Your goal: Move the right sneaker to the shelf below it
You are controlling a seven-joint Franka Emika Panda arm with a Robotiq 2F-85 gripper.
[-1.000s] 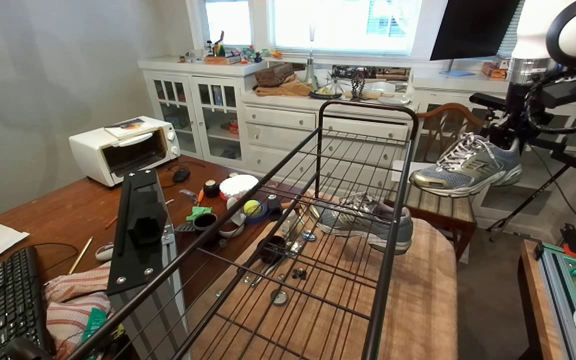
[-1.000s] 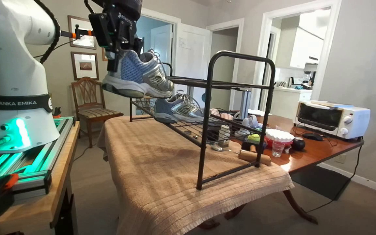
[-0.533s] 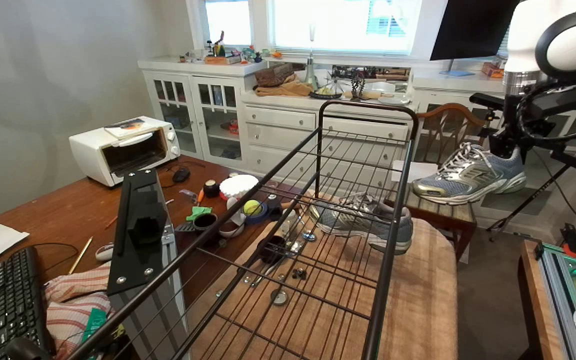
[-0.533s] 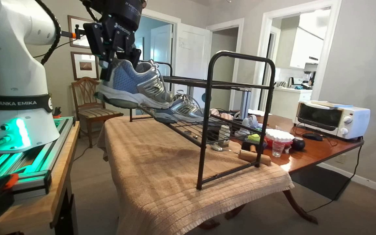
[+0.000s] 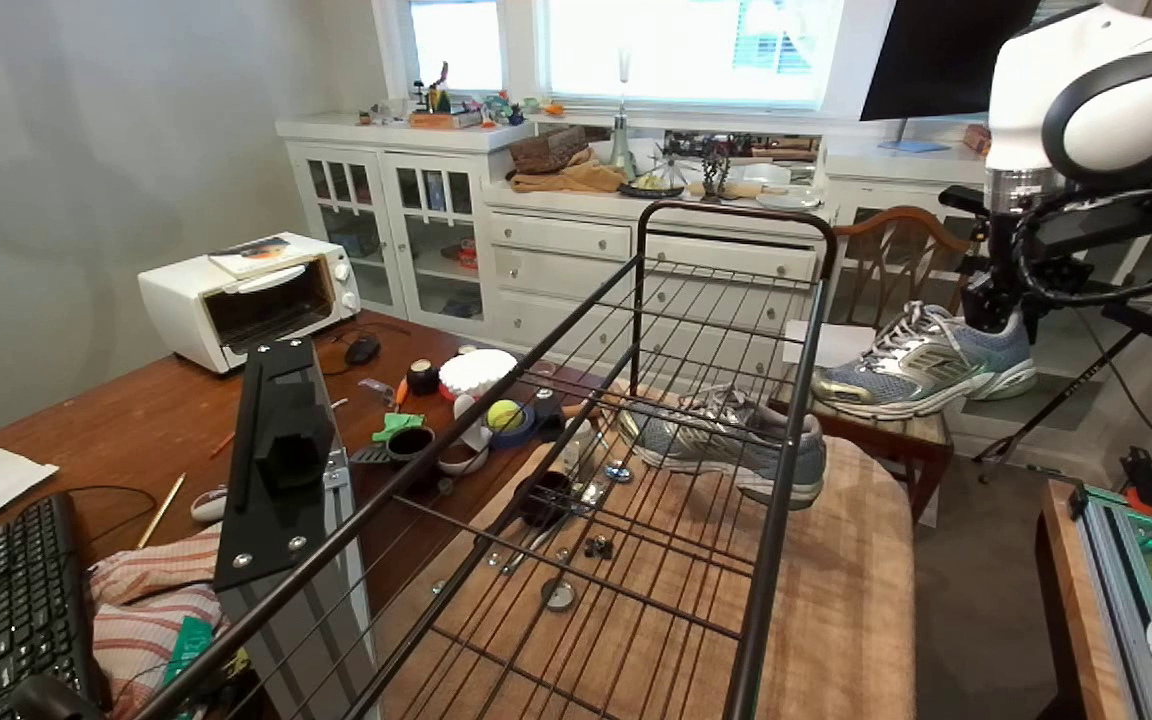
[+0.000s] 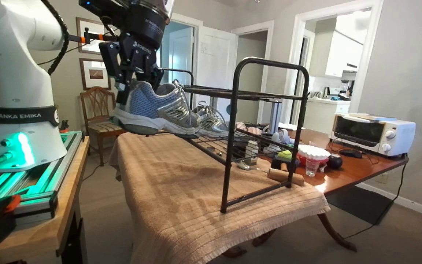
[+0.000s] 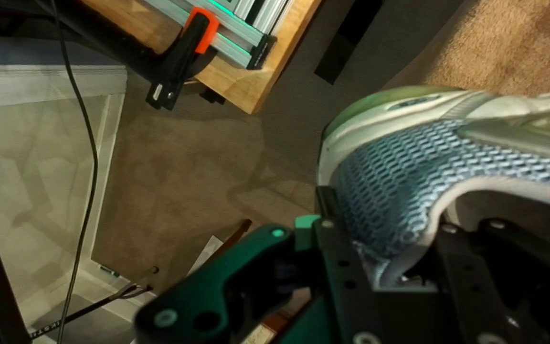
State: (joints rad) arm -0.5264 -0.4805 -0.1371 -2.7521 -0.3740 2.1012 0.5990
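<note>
The right sneaker (image 6: 148, 106), grey-blue and white with a pale sole, hangs in the air beside the rack, toe toward it, roughly level with the lower shelf. It also shows in an exterior view (image 5: 926, 370) and in the wrist view (image 7: 389, 162). My gripper (image 6: 139, 91) is shut on its heel, one finger outside the heel and the other inside the shoe opening. The lower wire shelf (image 6: 208, 151) holds the matching sneaker (image 6: 213, 121), partly hidden behind the held one. The upper shelf (image 6: 211, 92) is above it. The held toe overlaps the lower shelf's edge in view; contact cannot be told.
The black rack's end frame (image 6: 231, 139) stands on a tan towel (image 6: 181, 183) over the table. Bottles, a tennis ball (image 5: 505, 414) and small parts lie under and behind the rack. A metal post (image 5: 286, 480) stands beside it. A chair (image 5: 901, 410) is behind the held sneaker.
My gripper has lowered the held sneaker from near upper-shelf height to about lower-shelf height, and in the last half second it shifted slightly toward the rack. The other sneaker and rack have not moved.
</note>
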